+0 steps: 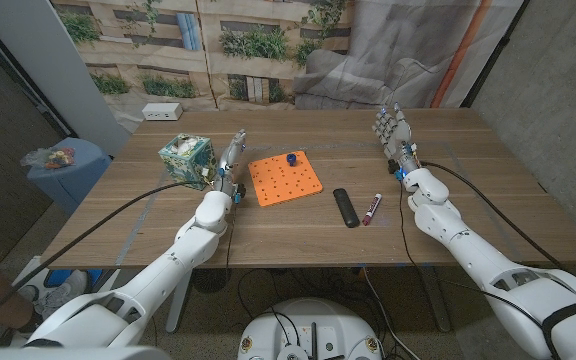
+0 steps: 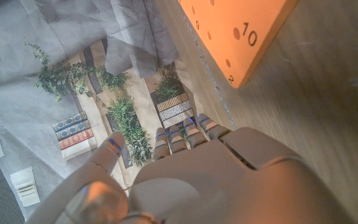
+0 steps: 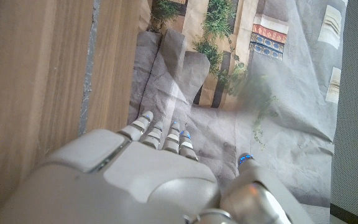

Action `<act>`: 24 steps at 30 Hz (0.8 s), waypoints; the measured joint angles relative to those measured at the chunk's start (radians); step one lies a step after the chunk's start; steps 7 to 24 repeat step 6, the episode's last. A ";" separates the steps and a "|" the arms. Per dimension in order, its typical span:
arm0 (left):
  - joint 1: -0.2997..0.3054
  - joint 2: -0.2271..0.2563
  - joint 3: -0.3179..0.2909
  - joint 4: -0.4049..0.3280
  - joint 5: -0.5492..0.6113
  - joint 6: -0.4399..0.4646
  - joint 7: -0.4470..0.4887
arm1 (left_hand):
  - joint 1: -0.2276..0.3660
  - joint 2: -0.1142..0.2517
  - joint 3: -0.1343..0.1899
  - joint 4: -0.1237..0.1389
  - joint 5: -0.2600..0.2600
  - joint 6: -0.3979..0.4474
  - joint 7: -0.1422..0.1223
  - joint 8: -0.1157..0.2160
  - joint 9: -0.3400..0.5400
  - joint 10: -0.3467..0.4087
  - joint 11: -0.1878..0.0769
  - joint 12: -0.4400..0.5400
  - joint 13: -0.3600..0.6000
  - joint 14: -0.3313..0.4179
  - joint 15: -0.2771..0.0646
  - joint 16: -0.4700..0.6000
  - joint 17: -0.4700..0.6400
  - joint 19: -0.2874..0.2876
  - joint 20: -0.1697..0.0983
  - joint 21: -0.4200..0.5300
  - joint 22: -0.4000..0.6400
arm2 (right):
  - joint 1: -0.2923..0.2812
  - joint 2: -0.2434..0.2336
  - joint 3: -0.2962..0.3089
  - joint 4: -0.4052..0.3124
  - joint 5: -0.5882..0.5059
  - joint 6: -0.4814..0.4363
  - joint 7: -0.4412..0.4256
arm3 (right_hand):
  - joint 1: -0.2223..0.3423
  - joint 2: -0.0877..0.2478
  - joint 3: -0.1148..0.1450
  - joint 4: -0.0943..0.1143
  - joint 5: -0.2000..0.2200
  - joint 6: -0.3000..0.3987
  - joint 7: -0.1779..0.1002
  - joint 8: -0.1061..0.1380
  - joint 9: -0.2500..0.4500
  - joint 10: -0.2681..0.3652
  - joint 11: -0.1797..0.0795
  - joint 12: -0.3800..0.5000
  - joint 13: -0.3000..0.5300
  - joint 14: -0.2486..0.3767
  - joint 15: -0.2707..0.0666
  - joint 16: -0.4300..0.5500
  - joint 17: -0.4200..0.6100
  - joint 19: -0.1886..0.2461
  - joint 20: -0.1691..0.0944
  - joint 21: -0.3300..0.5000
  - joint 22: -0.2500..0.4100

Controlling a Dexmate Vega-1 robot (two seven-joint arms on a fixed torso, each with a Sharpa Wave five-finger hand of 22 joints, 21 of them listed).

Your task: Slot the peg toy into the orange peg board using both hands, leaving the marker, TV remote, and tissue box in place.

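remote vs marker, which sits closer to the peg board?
The black TV remote: it lies just right of the orange peg board; the red-capped marker lies beyond it.

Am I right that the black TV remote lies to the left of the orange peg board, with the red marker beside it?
Not quite: in the head view the black TV remote lies to the right of the orange peg board, not the left. The red marker is indeed beside it.
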 measured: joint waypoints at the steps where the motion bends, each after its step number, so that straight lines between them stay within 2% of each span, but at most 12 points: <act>1: -0.005 -0.005 -0.002 0.012 0.000 0.000 0.000 | -0.002 -0.002 -0.002 -0.002 0.000 0.000 0.000 0.000 0.000 -0.001 0.001 0.000 0.000 -0.002 0.002 0.000 0.000 -0.004 0.000 0.000 0.000 | 0.000 0.000 0.000 0.000 0.006 0.000 0.001 | -0.005 0.005 0.000 0.000 0.000 -0.004 0.004 0.000 0.000 0.000 0.000 0.000 0.000 0.000 0.000 0.000 0.000 0.000 0.000 0.000 0.000; 3: -0.011 -0.011 -0.005 0.029 -0.035 -0.019 -0.039 | -0.002 -0.002 -0.008 0.000 0.000 -0.006 -0.006 0.000 0.000 -0.005 -0.003 0.000 0.000 -0.006 -0.002 0.000 0.001 -0.007 -0.003 0.000 0.000 | -0.004 0.009 0.005 0.008 0.015 0.000 0.001 | -0.013 -0.003 -0.003 0.003 0.000 -0.004 0.017 0.000 0.000 -0.007 0.007 0.000 0.000 -0.006 0.005 0.000 0.001 -0.004 -0.004 0.000 0.000; 6: -0.017 -0.019 -0.006 0.049 -0.065 -0.034 -0.072 | -0.012 -0.004 -0.014 0.006 0.000 -0.009 -0.009 0.001 0.000 -0.007 -0.004 0.000 0.000 -0.007 -0.003 0.000 0.003 -0.007 -0.003 0.000 0.000 | -0.005 0.027 0.013 0.030 0.028 0.006 0.006 | -0.018 -0.008 -0.005 0.005 0.000 0.000 0.021 0.000 0.000 -0.007 0.007 0.000 0.000 -0.007 0.004 0.000 0.003 -0.003 -0.003 0.005 0.000; 24: -0.017 -0.019 -0.006 0.049 -0.065 -0.034 -0.072 | -0.012 -0.004 -0.014 0.006 0.000 -0.009 -0.009 0.001 0.000 -0.007 -0.004 0.000 0.000 -0.007 -0.003 0.000 0.003 -0.007 -0.003 0.000 0.000 | -0.005 0.027 0.013 0.030 0.028 0.006 0.006 | -0.018 -0.008 -0.005 0.005 0.000 0.000 0.021 0.000 0.000 -0.007 0.007 0.000 0.000 -0.007 0.004 0.000 0.003 -0.003 -0.003 0.005 0.000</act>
